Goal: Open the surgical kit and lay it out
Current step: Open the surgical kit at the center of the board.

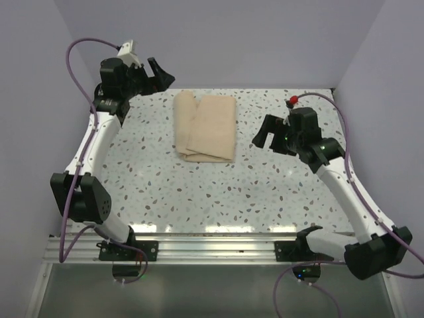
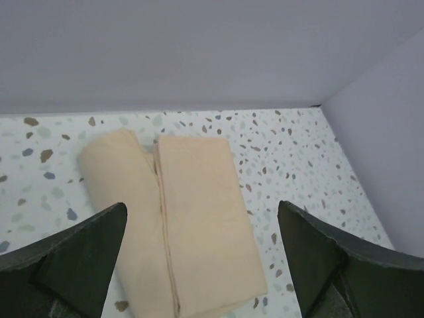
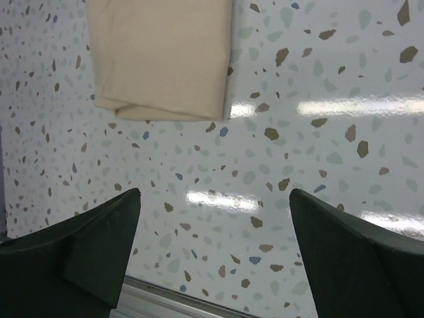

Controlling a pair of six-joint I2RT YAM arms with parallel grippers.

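The cloth wrap [image 1: 205,127] lay folded shut at the far middle of the speckled surface [image 1: 199,192], with a flap edge running along its length. Your left gripper [image 1: 161,74] hung wide open off its far left corner and your right gripper [image 1: 264,136] wide open to its right, neither touching. I'd pinch only that top flap's edge and peel outward, not lift the bundle. No label or writing showed.
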